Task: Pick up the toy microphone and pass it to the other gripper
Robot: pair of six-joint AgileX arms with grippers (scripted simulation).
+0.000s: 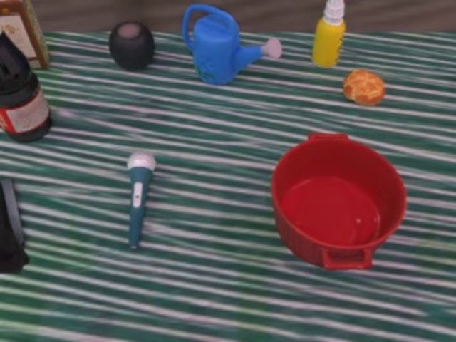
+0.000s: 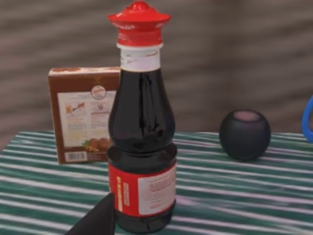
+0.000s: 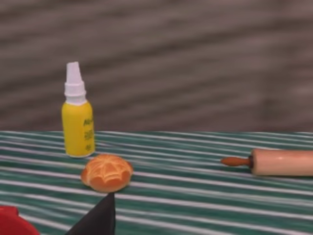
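Observation:
The toy microphone (image 1: 138, 199) lies flat on the striped green cloth, left of the middle. Its silvery head points to the far side and its dark teal handle to the near side. My left gripper (image 1: 11, 235) is parked at the table's left edge, well to the left of the microphone and apart from it. In the left wrist view one black finger (image 2: 100, 220) shows with nothing against its inner face. My right gripper is out of the top view. Its wrist view shows one black finger (image 3: 100, 218), also with nothing against it. Neither wrist view shows the microphone.
A soy sauce bottle (image 1: 21, 100) and a brown box (image 1: 25, 28) stand at the far left. Along the back are a dark ball-shaped object (image 1: 132, 44), blue watering can (image 1: 217, 46), yellow bottle (image 1: 328, 35) and bread roll (image 1: 364, 87). A red basin (image 1: 278, 189) sits right of centre; a rolling pin (image 3: 279, 162) lies beyond.

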